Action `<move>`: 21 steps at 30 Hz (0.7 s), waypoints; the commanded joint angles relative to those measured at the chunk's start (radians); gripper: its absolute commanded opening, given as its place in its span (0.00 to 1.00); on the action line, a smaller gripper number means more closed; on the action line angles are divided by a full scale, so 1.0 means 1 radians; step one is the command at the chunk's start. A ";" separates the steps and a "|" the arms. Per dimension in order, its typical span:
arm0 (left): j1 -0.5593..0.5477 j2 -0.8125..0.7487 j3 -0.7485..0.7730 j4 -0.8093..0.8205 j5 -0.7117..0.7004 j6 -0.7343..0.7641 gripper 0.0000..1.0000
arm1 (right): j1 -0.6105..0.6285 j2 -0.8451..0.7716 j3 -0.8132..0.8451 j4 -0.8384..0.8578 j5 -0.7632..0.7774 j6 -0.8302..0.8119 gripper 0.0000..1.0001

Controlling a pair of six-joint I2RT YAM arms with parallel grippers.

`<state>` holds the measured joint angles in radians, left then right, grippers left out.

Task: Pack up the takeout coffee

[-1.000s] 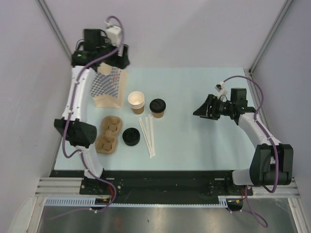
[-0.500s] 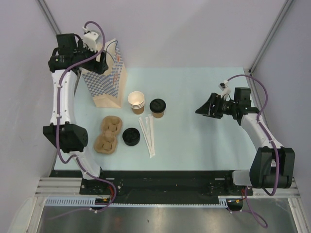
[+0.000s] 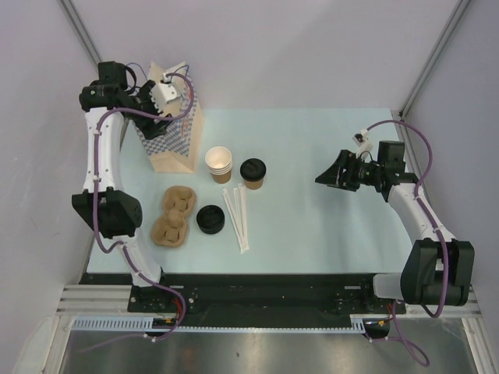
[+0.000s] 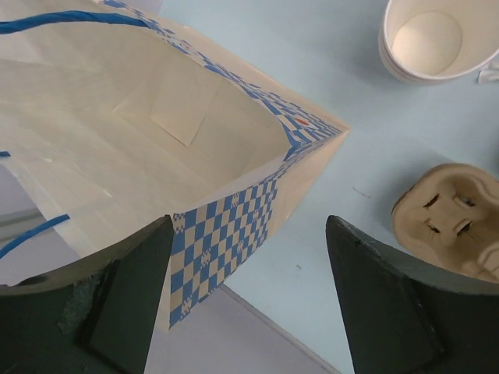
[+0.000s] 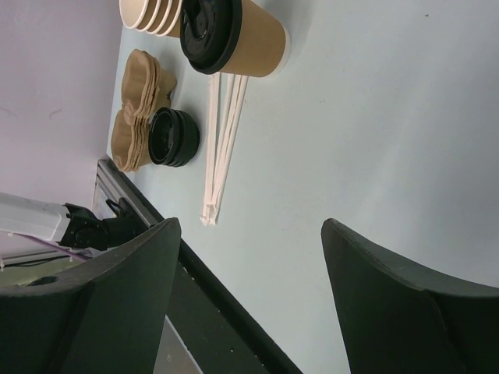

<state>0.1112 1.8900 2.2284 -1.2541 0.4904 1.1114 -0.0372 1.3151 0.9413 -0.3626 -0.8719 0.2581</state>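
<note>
The takeout coffee (image 3: 253,173), a tan paper cup with a black lid, stands upright mid-table; the right wrist view shows it (image 5: 238,35) well ahead of the fingers. My right gripper (image 3: 325,176) hovers open and empty to the cup's right, pointing toward it (image 5: 249,226). At the back left stands a blue-checkered paper bag (image 3: 176,139) with its mouth open. My left gripper (image 3: 153,117) hangs open and empty over the bag's left edge. In the left wrist view the left gripper (image 4: 249,224) looks down into the bare interior of the bag (image 4: 140,132).
A stack of lidless cups (image 3: 219,164) stands just left of the coffee. Nearer the front lie brown pulp cup carriers (image 3: 175,216), a stack of loose black lids (image 3: 210,219) and wrapped straws (image 3: 238,215). The table's left edge runs close beside the bag.
The left arm swung left off the bag, then tipped its gripper back over the bag's left edge. The right gripper lifted slightly and its jaws widened a little.
</note>
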 commanded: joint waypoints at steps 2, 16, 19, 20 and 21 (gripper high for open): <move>0.016 0.038 0.005 0.018 -0.009 0.174 0.84 | -0.006 -0.022 0.040 0.004 0.005 -0.010 0.79; 0.018 0.012 0.016 0.064 0.056 0.196 0.76 | -0.020 -0.040 0.040 -0.022 0.007 -0.025 0.79; 0.024 -0.017 0.011 0.080 0.076 0.188 0.78 | -0.024 -0.043 0.040 -0.027 0.010 -0.026 0.79; 0.025 -0.019 0.013 0.088 0.077 0.186 0.79 | -0.024 -0.040 0.040 -0.027 0.007 -0.026 0.79; 0.031 -0.009 0.013 0.094 0.077 0.194 0.79 | -0.024 -0.039 0.042 -0.022 0.005 -0.025 0.79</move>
<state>0.1215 1.9530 2.2223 -1.1889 0.4850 1.2743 -0.0547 1.3045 0.9413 -0.3912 -0.8696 0.2489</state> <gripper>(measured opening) 0.781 0.789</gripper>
